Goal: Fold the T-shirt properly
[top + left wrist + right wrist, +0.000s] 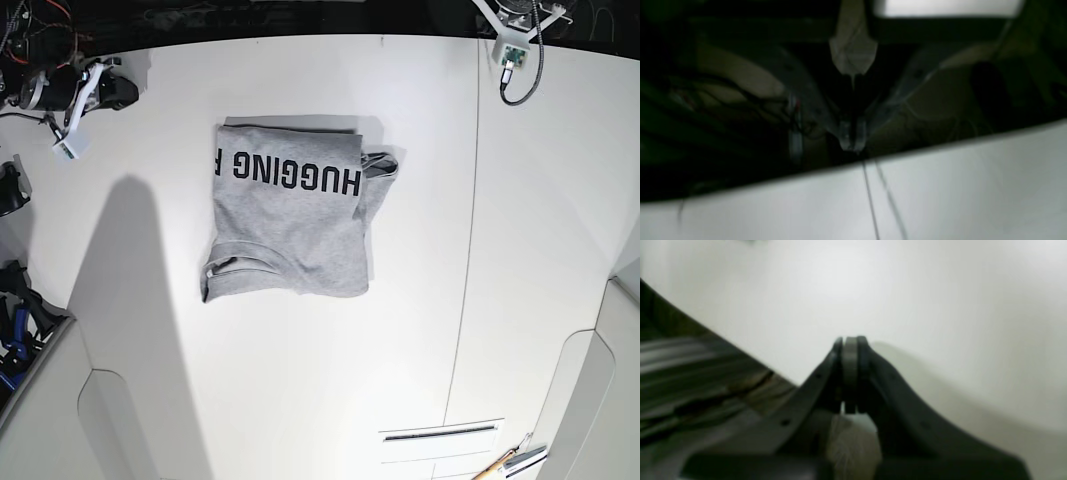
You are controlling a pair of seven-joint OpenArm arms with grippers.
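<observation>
shirt (pixel 288 220) lies folded mid-table (pixel 420 320), lettering up, reading "hugging" upside down, neck at lower left, a sleeve bunched at upper right. left gripper (pixel 852 135) pressed together at the table edge, holding nothing. right gripper (pixel 850 350) pressed together over bare table, also holding nothing.

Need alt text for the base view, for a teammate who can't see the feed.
A grey T-shirt, folded into a rough rectangle with black lettering facing up, lies on a white table. Both arms sit back at the far corners, touching nothing.
</observation>
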